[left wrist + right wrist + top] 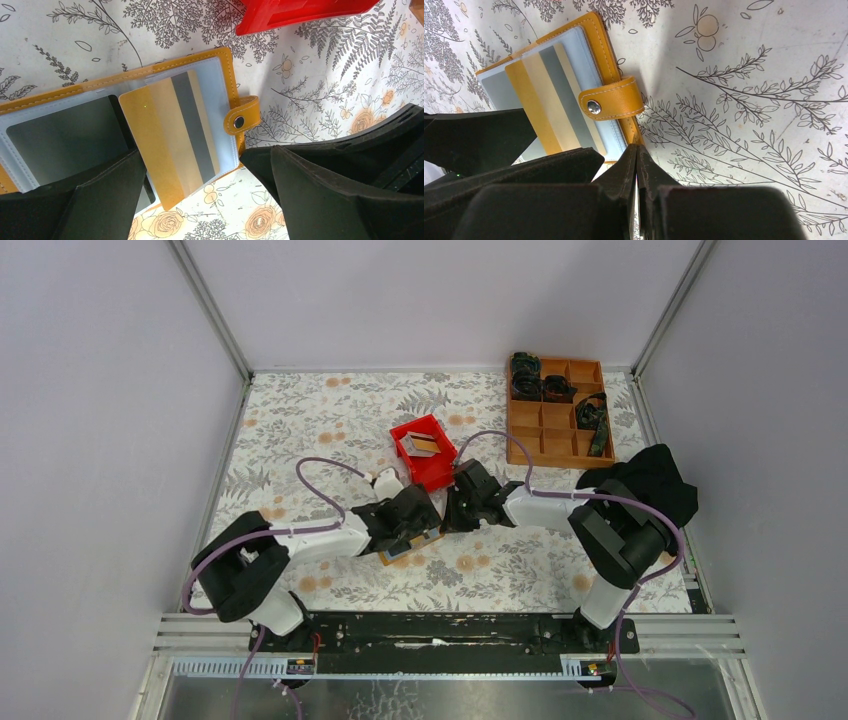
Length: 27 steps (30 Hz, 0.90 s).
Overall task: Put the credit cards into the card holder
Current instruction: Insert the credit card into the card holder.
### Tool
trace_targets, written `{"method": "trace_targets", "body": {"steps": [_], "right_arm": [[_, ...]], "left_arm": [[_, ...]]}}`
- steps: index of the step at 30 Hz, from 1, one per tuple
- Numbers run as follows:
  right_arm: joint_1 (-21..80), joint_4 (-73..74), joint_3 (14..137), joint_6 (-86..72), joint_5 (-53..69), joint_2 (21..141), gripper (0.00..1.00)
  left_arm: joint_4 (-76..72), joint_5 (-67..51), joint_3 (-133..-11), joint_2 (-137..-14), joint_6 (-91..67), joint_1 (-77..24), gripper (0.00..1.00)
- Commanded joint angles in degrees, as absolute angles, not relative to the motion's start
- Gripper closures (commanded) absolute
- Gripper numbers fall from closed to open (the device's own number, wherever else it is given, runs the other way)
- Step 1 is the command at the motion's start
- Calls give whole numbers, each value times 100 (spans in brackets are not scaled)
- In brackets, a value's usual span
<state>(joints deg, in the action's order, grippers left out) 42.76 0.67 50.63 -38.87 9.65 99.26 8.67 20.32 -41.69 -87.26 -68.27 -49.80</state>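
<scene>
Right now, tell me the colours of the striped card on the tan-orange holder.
The striped card: mustard, pale gold and grey bands; best in left wrist view.

Colours and patterns: items on the table.
Card holder (220, 100): tan-orange with pale stitching, pale bluish clear sleeves and a silver snap on the strap; the sleeve at the left of the left wrist view shows dark grey. Card (175, 140): bands of mustard, pale gold and grey. Table cover (320, 75): white, grey fern print, orange blossoms. Bin (425, 450): red. Compartment tray (555, 430): orange-brown. Cloth (650, 480): black. Cables (320, 465): purple.
</scene>
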Motion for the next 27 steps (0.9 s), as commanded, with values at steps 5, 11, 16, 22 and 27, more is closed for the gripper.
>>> {"method": "trace_targets", "body": {"steps": [5, 11, 16, 22, 27], "right_arm": [[4293, 441, 5158, -3633, 791, 10102, 94], [4293, 447, 5151, -3599, 791, 10107, 94], [4298, 450, 5155, -3595, 809, 10107, 94], [4298, 499, 5198, -3544, 818, 10103, 94], [4298, 477, 5214, -3533, 826, 10119, 94]], "left_arm": [[1766, 1911, -4191, -8728, -6989, -4809, 0], [1784, 1757, -4200, -8517, -7066, -4694, 0], [1898, 1706, -4240, -8401, -7063, -4661, 0], [1985, 1764, -4203, -8293, -7078, -4659, 0], [1993, 1797, -4187, -8068, -7147, -4663, 2]]}}
